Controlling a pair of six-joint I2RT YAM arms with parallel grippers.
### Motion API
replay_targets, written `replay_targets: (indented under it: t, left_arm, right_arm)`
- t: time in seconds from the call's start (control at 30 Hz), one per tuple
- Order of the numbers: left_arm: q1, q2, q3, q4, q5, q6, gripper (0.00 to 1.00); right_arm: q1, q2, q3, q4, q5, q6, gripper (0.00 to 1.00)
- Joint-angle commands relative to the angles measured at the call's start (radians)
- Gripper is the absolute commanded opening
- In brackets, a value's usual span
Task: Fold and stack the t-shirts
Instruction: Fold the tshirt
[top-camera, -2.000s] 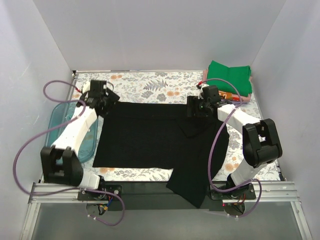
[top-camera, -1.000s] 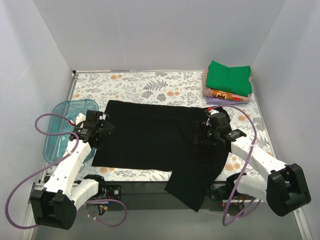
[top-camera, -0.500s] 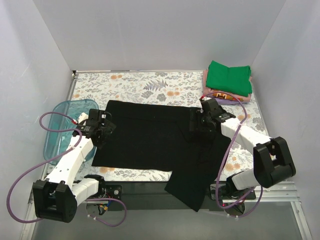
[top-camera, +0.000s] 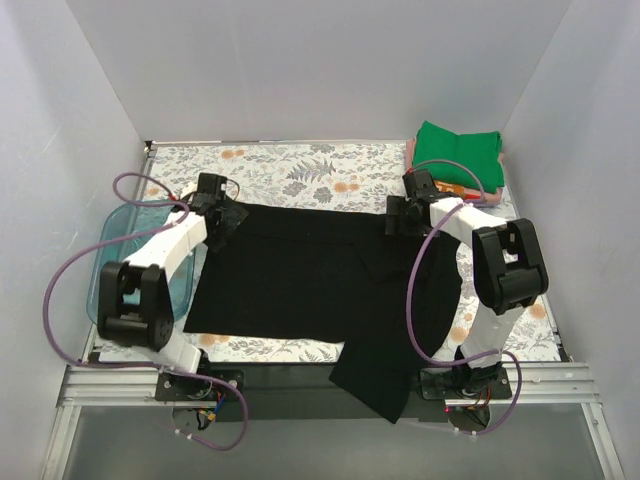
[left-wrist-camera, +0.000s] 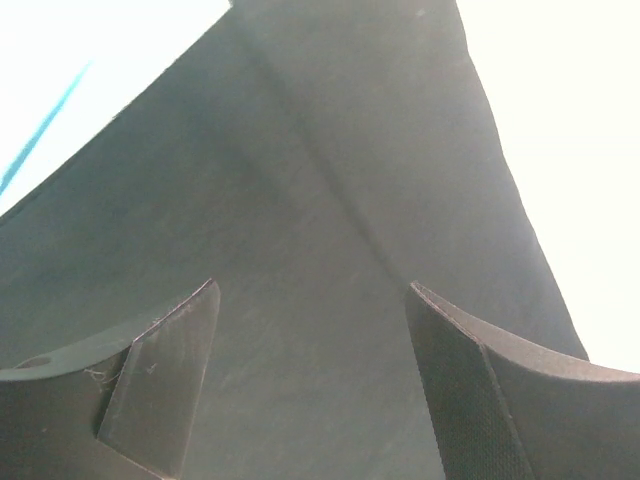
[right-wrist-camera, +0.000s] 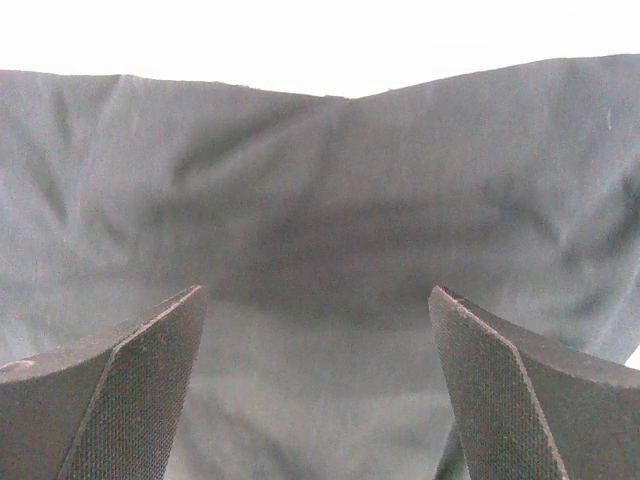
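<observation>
The black t-shirt (top-camera: 310, 270) lies spread on the desk (top-camera: 300, 168), with one part hanging over the near edge. The left gripper (left-wrist-camera: 310, 300) is over its far-left corner, jaws apart, holding nothing. The right gripper (right-wrist-camera: 315, 300) is over its far-right corner, jaws likewise apart. Fingertip contact with the cloth cannot be confirmed. The folded t-shirts (top-camera: 458, 152), green uppermost, are stacked at the far-right desk corner.

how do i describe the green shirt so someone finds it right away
Go to the far right corner of the floral table, beyond the spread black t-shirt. A pile of folded shirts sits there, and the green t-shirt is its top layer: plain bright green, with only slivers of the others showing beneath.
</observation>
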Motion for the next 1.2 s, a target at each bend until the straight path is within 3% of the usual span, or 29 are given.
replay_targets:
  t: [0.0,0.17,0.3,0.6,0.83,1.03,1.17]
  left_arm:
    - [-0.002,0.151,0.101,0.073,0.021,0.044,0.74]
    - [0.001,0.396,0.245,0.065,-0.01,0.07,0.74]
    - [0.015,0.502,0.351,0.012,-0.042,0.053,0.74]
    - [0.02,0.501,0.328,0.012,-0.024,0.033,0.74]
    - [0.018,0.311,0.299,-0.077,-0.041,0.027,0.73]
    - [-0.026,-0.083,-0.018,-0.125,-0.03,-0.054,0.73]
    - [-0.175,-0.266,-0.207,-0.217,-0.047,-0.184,0.74]
  right_arm:
    - [0.001,0.061,0.086,-0.004,-0.021,-0.045,0.98]
    - [0.0,0.131,0.141,0.003,-0.018,-0.048,0.98]
    - [-0.009,0.188,0.173,0.004,0.007,-0.051,0.98]
    - [-0.052,0.256,0.253,0.013,-0.027,-0.071,0.99]
    - [-0.051,0.083,0.198,0.012,-0.085,-0.082,0.98]
    - [-0.009,-0.187,-0.014,0.012,-0.104,-0.039,0.98]
    - [0.053,-0.362,-0.186,0.019,-0.102,0.005,0.98]
